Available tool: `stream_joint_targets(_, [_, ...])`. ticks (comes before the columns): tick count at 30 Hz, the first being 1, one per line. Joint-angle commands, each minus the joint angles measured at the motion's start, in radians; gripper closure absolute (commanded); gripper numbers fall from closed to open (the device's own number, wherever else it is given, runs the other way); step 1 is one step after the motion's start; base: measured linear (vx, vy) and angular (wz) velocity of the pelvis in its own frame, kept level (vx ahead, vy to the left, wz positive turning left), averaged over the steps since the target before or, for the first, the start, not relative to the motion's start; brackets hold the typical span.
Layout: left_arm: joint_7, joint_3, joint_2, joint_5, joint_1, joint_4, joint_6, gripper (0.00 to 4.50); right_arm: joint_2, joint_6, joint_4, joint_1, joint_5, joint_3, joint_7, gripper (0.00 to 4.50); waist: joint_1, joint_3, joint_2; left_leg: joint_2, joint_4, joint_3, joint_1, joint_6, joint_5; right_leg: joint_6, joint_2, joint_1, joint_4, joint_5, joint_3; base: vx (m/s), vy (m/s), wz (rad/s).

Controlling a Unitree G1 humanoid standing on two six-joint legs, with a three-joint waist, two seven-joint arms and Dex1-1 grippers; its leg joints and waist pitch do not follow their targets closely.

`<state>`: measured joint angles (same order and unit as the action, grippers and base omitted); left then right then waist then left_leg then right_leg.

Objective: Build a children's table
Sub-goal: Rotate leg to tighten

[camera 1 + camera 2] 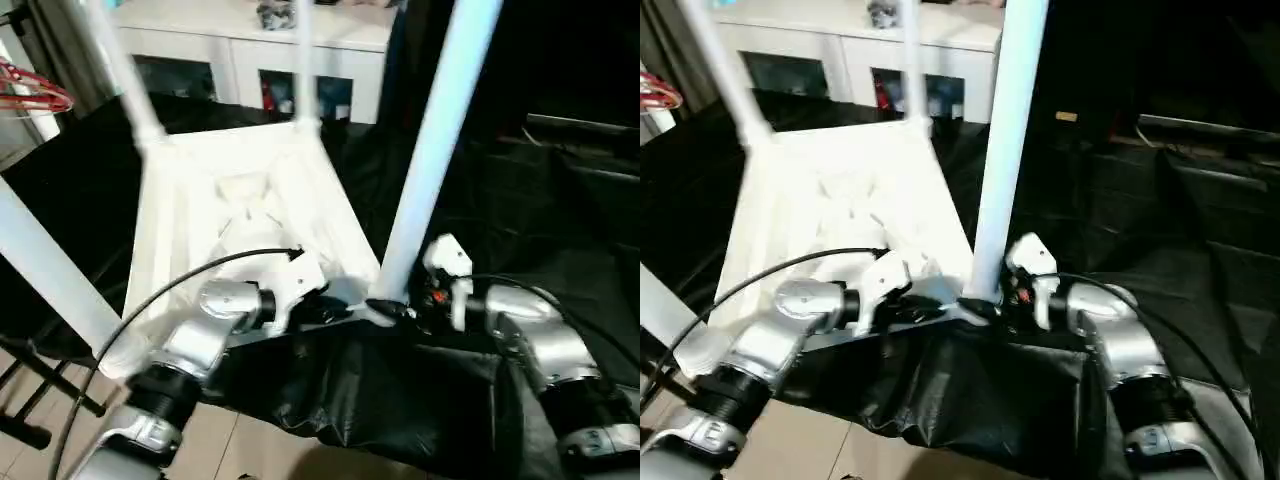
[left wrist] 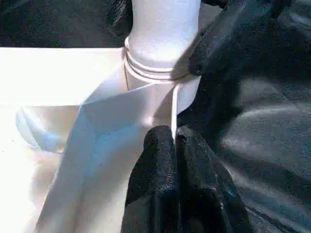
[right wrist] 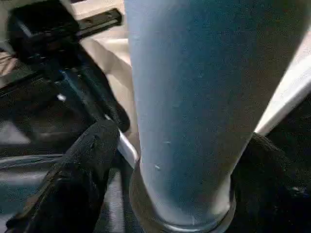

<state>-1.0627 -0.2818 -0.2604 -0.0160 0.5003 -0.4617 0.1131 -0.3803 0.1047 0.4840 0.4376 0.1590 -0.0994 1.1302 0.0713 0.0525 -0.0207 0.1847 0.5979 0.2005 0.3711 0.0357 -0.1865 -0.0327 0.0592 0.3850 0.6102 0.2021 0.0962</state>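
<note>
Left eye view: a red hoop-like thing [image 1: 30,95] sits at the upper left edge, a white leg [image 1: 50,265] crosses the left side, and another leg [image 1: 125,75] rises from the far left corner of the tabletop. The upside-down white tabletop [image 1: 200,215] fills the middle, lying on black cloth [image 1: 380,410]. At the top stands a white cabinet [image 1: 250,45], with a third leg [image 1: 305,70] in front of it. At lower centre the left gripper [image 1: 335,310] has its two fingers [image 2: 160,184] pressed together on the thin edge of the tabletop. Just right of it a fourth leg [image 1: 435,150] stands upright in the corner socket [image 2: 160,73]. The right gripper [image 1: 415,300], at centre right, has its fingers [image 3: 87,165] on either side of this leg's base, open around it.
</note>
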Motion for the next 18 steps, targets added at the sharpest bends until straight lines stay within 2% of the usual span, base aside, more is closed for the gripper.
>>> stream_joint_targets(1, [-0.051,0.010,-0.015,0.044,0.029,0.037,-0.045,4.50,-0.031,0.004,-0.014,-0.004,0.014,-0.031,0.088,1.06,0.003,-0.063,0.012,0.064,-0.061,-0.030,-0.013,-0.093,-0.154,-0.188,0.100,-0.044,-0.083,0.206,-0.065,0.000,0.000,0.00])
stream_joint_targets(2, [-0.054,0.010,-0.017,0.045,0.030,0.037,-0.045,4.50,-0.033,0.004,-0.014,-0.004,0.015,-0.031,0.091,1.27,0.006,-0.063,0.012,0.064,-0.061,-0.030,-0.014,-0.092,-0.156,-0.187,0.101,-0.043,-0.083,0.212,-0.066,0.000,0.000,0.00])
stream_joint_targets(10, [-0.119,0.015,-0.066,0.061,0.030,0.037,-0.047,4.50,-0.060,-0.004,-0.009,0.007,0.011,-0.052,0.149,1.81,0.015,-0.064,0.013,0.064,-0.062,-0.030,-0.015,-0.079,-0.149,-0.188,0.101,-0.043,-0.081,0.211,-0.066,0.000,0.000,0.00])
stream_joint_targets(11, [-0.121,0.016,-0.066,0.062,0.030,0.036,-0.048,4.50,-0.059,-0.003,-0.011,0.007,0.013,-0.053,0.152,2.08,0.015,-0.063,0.013,0.064,-0.062,-0.030,-0.015,-0.079,-0.149,-0.189,0.102,-0.043,-0.082,0.211,-0.066,0.000,0.000,0.00])
stream_joint_targets(14, [-0.123,0.016,-0.066,0.064,0.029,0.036,-0.049,4.50,-0.058,-0.002,-0.014,0.005,0.016,-0.056,0.158,2.17,0.015,-0.063,0.014,0.064,-0.062,-0.031,-0.014,-0.078,-0.149,-0.190,0.102,-0.044,-0.081,0.207,-0.066,0.000,0.000,0.00])
stream_joint_targets(15, [-0.124,0.015,-0.066,0.065,0.029,0.036,-0.049,4.50,-0.057,-0.002,-0.016,0.004,0.017,-0.058,0.161,2.24,0.014,-0.063,0.017,0.064,-0.062,-0.030,-0.014,-0.078,-0.148,-0.189,0.102,-0.044,-0.081,0.208,-0.065,0.000,0.000,0.00])
stream_joint_targets(18, [-0.124,0.014,-0.063,0.066,0.026,0.038,-0.048,4.50,-0.056,-0.001,-0.021,-0.002,0.019,-0.064,0.169,2.36,0.015,-0.063,0.016,0.063,-0.062,-0.030,-0.014,-0.078,-0.146,-0.189,0.102,-0.044,-0.081,0.210,-0.066,0.000,0.000,0.00])
